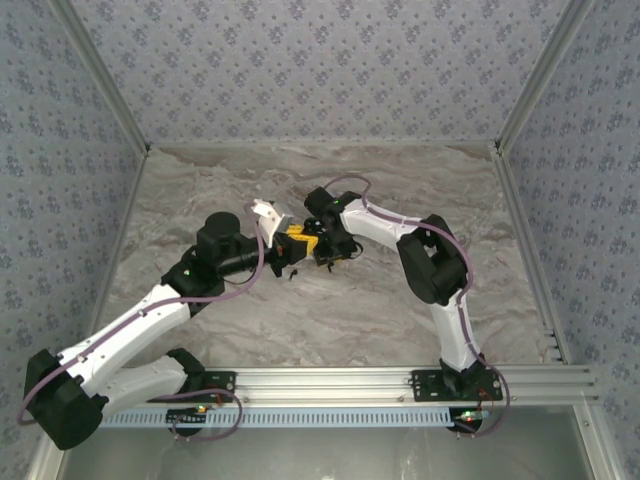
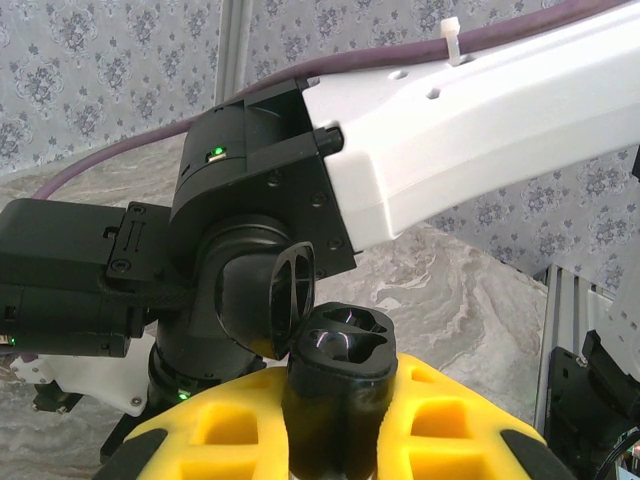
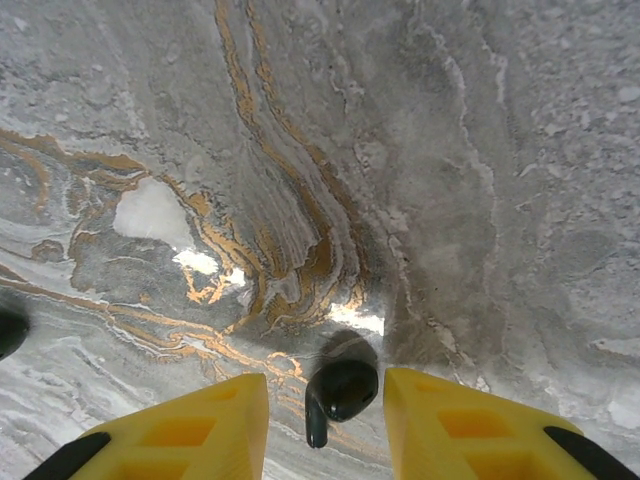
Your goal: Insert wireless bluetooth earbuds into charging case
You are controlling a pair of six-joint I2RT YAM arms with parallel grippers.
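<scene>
In the left wrist view my left gripper [image 2: 335,405] is shut on the charging case [image 2: 340,350], a glossy black case held upright between the yellow fingers. Its lid [image 2: 290,295] is flipped open to the left and both moulded cavities look empty. In the right wrist view one black earbud [image 3: 342,390] lies on the marble table with its stem pointing toward the camera. My right gripper [image 3: 325,388] is open, a yellow finger on each side of the earbud with a gap on both sides. From above, the left gripper [image 1: 293,243] and the right gripper [image 1: 333,258] are close together at mid-table.
A small black rounded thing [image 3: 8,330] is cut off at the left edge of the right wrist view; I cannot tell what it is. The right arm's wrist [image 2: 250,200] looms just behind the held case. Patterned walls [image 1: 320,70] enclose the marble table [image 1: 420,190].
</scene>
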